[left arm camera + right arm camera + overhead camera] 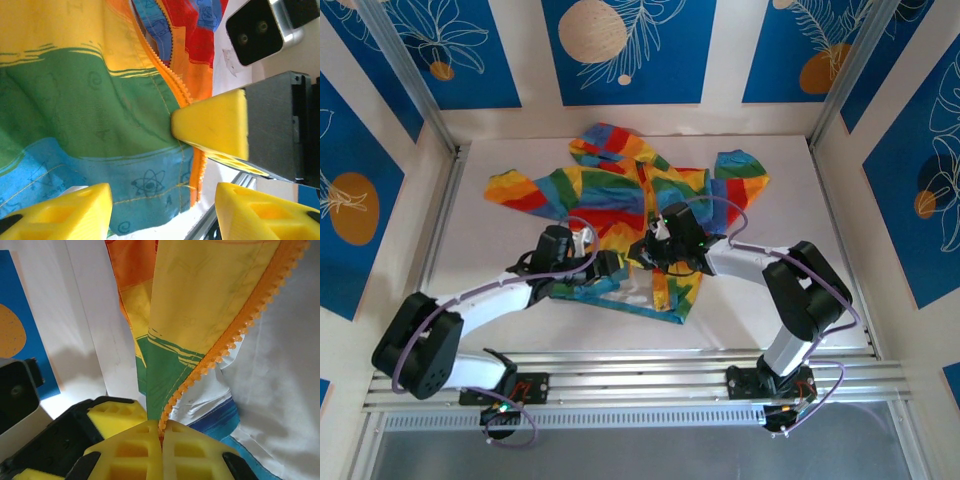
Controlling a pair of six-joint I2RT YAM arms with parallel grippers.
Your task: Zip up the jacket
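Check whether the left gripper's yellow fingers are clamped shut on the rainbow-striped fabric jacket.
No, the fingers of the left gripper stand wide apart, the jacket unpinched between them.

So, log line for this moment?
left claw: open, by rainbow-striped fabric jacket hem | right claw: shut on orange toothed zipper edge | zip: lower part undone

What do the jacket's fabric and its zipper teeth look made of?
Jacket: thin woven cloth, matte, perhaps cotton or polyester; it folds softly and shows stitched seams. Zipper: orange plastic teeth, it seems, chunky, evenly moulded, faintly glossy.
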